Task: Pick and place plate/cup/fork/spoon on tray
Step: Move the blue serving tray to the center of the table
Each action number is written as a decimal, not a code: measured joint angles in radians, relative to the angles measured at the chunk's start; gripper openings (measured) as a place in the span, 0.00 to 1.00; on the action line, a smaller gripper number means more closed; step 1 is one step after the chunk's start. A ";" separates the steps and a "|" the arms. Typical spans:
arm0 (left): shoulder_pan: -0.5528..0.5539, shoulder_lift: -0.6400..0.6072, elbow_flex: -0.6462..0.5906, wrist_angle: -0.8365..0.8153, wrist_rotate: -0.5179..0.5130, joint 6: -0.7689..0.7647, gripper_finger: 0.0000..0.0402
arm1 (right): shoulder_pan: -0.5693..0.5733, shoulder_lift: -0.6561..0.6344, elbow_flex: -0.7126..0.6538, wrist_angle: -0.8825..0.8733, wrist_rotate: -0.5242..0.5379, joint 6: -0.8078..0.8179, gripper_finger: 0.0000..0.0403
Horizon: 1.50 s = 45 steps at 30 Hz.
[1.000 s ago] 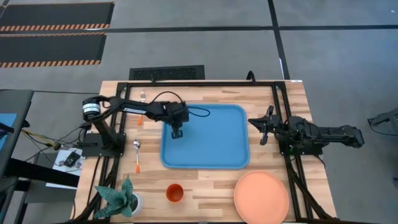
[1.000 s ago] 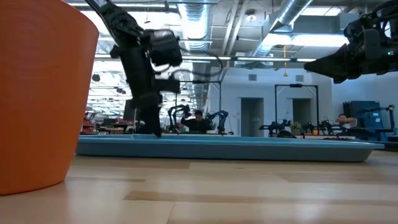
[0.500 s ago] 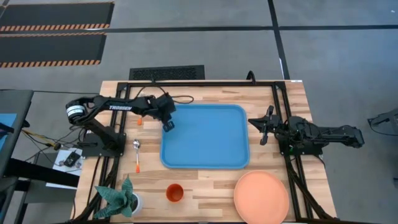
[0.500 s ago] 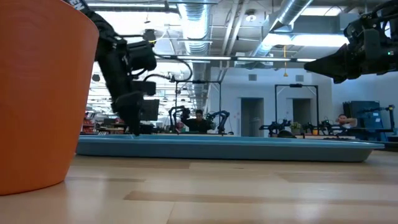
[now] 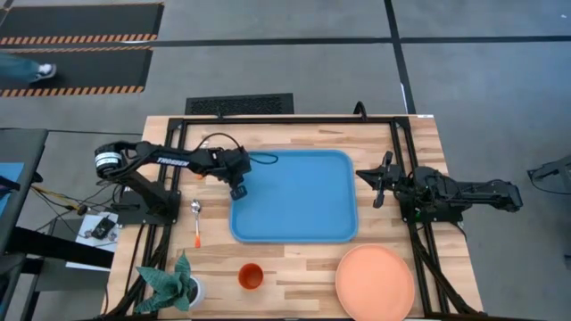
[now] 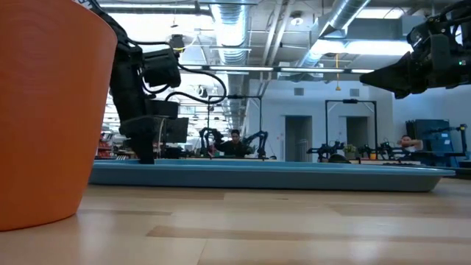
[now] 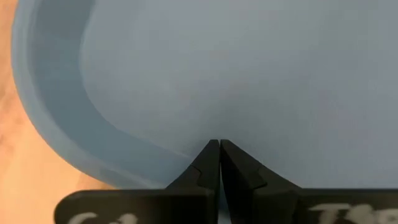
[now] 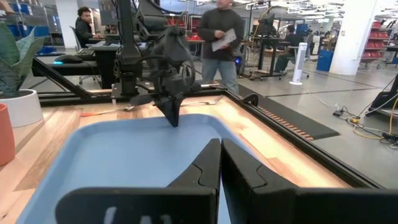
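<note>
- You are looking at an empty blue tray (image 5: 294, 196) at the centre of the desk (image 5: 294, 267); nothing is loaded yet.
- The plate (image 5: 375, 282) is lying past the tray's corner on the right arm's side; the cup (image 5: 251, 276) is standing beside the potted plant (image 5: 174, 283).
- The spoon (image 5: 196, 221) is lying just off the tray's left edge; the fork (image 5: 204, 138) is lying behind the left arm.
- The left hand (image 5: 238, 189) is hanging over the tray's left rim, fingers clenched, carrying nothing.
- The right hand (image 5: 377, 181) is waiting beside the tray's right edge, fingers clenched and empty.
</note>
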 joint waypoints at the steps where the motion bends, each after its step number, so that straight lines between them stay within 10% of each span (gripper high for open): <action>1: -0.009 0.000 0.000 -0.002 -0.007 -0.004 0.00 | 0.000 0.000 0.000 0.000 0.000 0.000 0.09; 32: -0.051 -0.086 -0.003 -0.112 -0.072 -0.012 0.00 | 0.000 0.000 0.000 0.000 0.000 0.000 0.09; 45: 0.040 0.091 0.255 0.252 0.017 0.109 0.00 | 0.000 0.000 0.000 0.000 0.001 0.000 0.09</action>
